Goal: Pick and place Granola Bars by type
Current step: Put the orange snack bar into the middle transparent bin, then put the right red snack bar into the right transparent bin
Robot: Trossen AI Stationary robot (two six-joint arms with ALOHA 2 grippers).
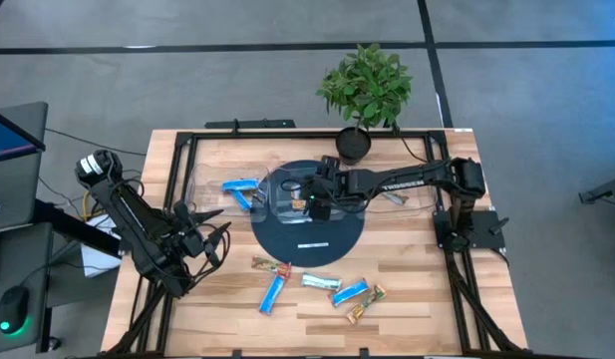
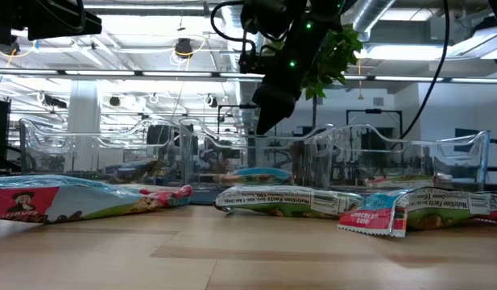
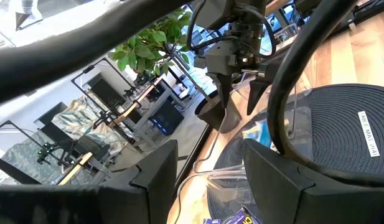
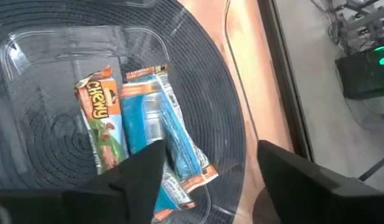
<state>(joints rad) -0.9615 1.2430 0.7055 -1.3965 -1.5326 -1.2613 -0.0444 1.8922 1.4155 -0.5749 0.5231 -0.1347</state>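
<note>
Fingers of the right gripper [image 4: 207,171] are standing apart, holding nothing; directly beneath them blue and tan granola bars [image 4: 142,118] are lying in the clear tray [image 4: 30,43]. Loose bars [image 1: 317,286] are awaiting sorting.

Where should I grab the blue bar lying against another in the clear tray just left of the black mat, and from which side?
Take the blue bar across its narrow middle, coming straight down from above. It lies flat in the clear tray with its long axis roughly left-right, so the fingers should straddle its short width. The whole bar is inside a clear container, so avoid the walls.
</note>
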